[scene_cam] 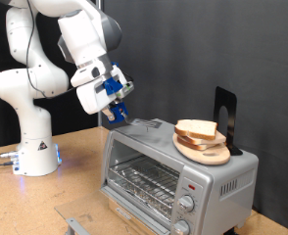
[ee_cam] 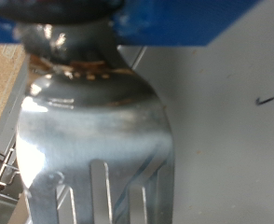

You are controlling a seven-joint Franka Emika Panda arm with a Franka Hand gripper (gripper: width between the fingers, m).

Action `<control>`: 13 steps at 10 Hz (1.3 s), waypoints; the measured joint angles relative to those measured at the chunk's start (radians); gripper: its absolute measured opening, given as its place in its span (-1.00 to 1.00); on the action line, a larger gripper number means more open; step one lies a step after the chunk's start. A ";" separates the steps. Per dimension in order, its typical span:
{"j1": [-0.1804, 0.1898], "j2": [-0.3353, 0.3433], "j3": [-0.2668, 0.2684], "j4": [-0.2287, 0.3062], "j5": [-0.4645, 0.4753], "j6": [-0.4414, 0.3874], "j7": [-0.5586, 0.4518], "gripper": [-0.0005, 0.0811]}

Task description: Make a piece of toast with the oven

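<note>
Exterior view: gripper (scene_cam: 116,110) hangs over the oven (scene_cam: 178,166) roof's left end, clamped on a metal spatula (scene_cam: 139,124); slices of bread sit on a wooden plate (scene_cam: 205,152) atop the oven. Wrist view: spatula (ee_cam: 95,131) fills the frame. Judging: approach stage, blade must slide under the bread.

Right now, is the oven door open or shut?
Open. In the exterior view the oven has its glass door folded down at the front, the wire rack seen inside.
</note>
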 joint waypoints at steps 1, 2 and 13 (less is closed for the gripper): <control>-0.005 0.033 0.008 0.018 -0.003 0.018 0.006 -0.05; -0.009 0.062 0.013 0.035 -0.004 0.038 0.009 -0.05; -0.011 0.177 0.021 0.142 -0.013 0.097 0.004 -0.05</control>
